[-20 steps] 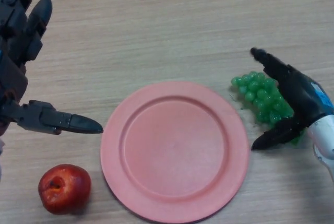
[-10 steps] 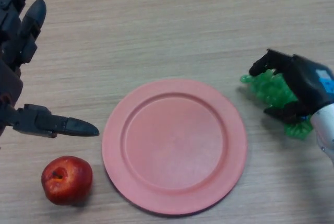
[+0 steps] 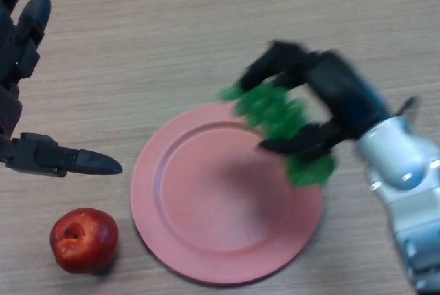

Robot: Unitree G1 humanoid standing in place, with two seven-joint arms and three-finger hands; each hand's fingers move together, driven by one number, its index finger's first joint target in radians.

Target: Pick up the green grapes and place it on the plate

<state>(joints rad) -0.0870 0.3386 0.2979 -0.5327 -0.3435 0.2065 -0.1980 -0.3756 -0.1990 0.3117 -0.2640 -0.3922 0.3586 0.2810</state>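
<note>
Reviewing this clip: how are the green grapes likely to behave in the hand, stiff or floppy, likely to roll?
The green grapes probably flex somewhat: the cluster hangs past both sides of the right hand. Its lumpy shape likely stops it rolling on the plate. It seems light, held by curled fingers alone.

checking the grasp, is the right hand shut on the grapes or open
Shut on them: the right hand has fingers and thumb curled round the green grapes, above the plate.

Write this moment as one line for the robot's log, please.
right hand: shut on green grapes, above plate rim | left hand: open, idle | apple: on table
</note>
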